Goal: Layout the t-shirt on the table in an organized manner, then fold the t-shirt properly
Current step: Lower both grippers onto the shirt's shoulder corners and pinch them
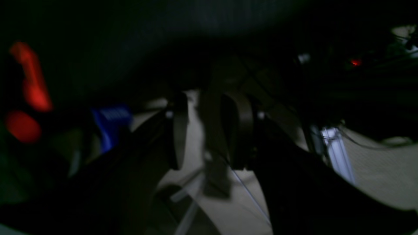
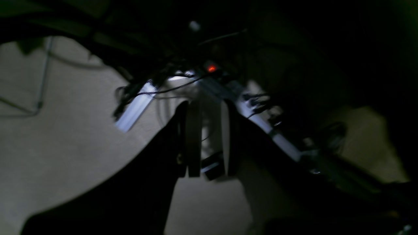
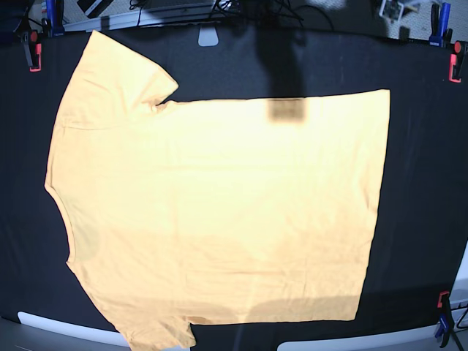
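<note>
left claw (image 1: 209,130) parted, empty; t-shirt (image 3: 219,219) flat on table (image 3: 424,183)

black-clothed table (image 3: 417,183) carrying one flat t-shirt (image 3: 219,219)

the pale yellow-orange shirt lies spread wide on the dark cloth, neck toward the left edge, hem toward the right, one sleeve reaching the far left corner and the other at the near edge. red-and-blue clamps (image 3: 33,50) grip the table's corners.

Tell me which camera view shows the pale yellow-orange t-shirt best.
The base view: the pale yellow-orange cotton t-shirt lies spread flat on the black cloth-covered table, nearly whole in frame. Both wrist views are dark and blurred and show no shirt, only tool fingers and floor.
</note>
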`<action>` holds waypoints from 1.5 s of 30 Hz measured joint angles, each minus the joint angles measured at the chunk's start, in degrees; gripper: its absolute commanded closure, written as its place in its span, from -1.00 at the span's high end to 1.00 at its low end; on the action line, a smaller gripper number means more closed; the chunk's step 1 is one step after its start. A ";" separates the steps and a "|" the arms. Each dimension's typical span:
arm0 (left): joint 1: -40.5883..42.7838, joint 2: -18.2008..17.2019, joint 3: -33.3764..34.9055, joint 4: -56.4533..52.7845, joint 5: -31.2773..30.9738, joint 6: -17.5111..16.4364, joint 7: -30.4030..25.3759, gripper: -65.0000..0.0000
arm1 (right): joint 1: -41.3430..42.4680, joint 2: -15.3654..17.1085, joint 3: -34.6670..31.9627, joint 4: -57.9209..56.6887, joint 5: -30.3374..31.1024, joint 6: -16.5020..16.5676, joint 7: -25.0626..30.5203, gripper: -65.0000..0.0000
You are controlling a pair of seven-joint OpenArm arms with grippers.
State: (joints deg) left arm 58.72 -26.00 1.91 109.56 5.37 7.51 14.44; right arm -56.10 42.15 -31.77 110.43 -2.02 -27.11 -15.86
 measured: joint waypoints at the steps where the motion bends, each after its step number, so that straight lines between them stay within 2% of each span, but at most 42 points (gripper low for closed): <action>1: 0.00 -0.46 0.00 1.27 1.18 -0.04 0.04 -0.43 | 0.02 0.15 0.55 1.03 -1.16 -0.59 -0.98 -0.67; 8: -5.55 -4.24 0.13 8.07 8.76 -0.66 2.89 -0.43 | -0.09 0.31 10.86 5.92 -5.79 -0.98 -2.99 -0.67; 10: -8.11 -6.03 0.11 8.26 11.74 -4.61 4.68 -0.43 | -0.09 1.14 14.05 6.38 -6.82 0.57 -3.04 -0.67; 15: -12.55 -11.17 0.28 8.20 14.32 -16.98 5.33 -0.43 | -0.28 4.87 19.96 6.54 -7.32 10.08 -3.72 -0.67; 17: -13.88 -13.14 0.28 8.20 14.32 -21.20 5.35 -0.42 | -0.22 5.42 21.77 6.54 -12.20 13.29 -4.44 -0.67; 18: -14.62 -14.05 0.33 8.20 14.60 -21.84 5.35 -0.41 | -0.22 5.42 22.49 6.54 -14.23 14.43 -5.05 -0.67; 22: -18.10 -16.76 0.33 8.20 16.09 -21.73 5.25 -0.41 | -0.24 5.51 24.04 6.54 -19.06 20.06 -7.34 -0.67; 25: -19.69 -17.18 0.35 7.26 15.26 -24.50 3.41 -0.41 | -0.26 5.46 24.04 6.54 -22.05 21.90 -7.52 -0.67; 27: -20.48 -17.11 0.66 6.05 13.79 -26.03 3.39 -0.41 | -0.26 5.46 24.06 6.54 -24.41 22.01 -7.41 -0.67; 30: -21.68 -17.05 0.63 3.65 14.08 -26.14 2.64 -0.41 | -0.26 5.49 24.20 6.54 -26.36 22.03 -7.61 -0.67; 33: -21.88 -17.03 0.66 0.44 13.94 -27.30 -0.90 -0.41 | -0.20 5.64 24.28 6.54 -26.34 22.03 -7.58 -0.67; 40: -26.01 -17.03 8.68 -5.33 15.82 -27.26 -0.39 -0.41 | 1.33 5.62 24.30 6.56 -26.32 22.18 -7.61 -0.67; 45: -30.18 -16.98 13.07 -6.56 16.98 -25.09 2.97 -0.41 | 1.44 5.62 24.33 6.56 -26.32 22.18 -7.89 -0.67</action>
State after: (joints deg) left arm 28.53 -42.98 14.98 103.00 22.35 -17.58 17.41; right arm -54.65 47.77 -7.44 116.99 -28.34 -4.93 -23.75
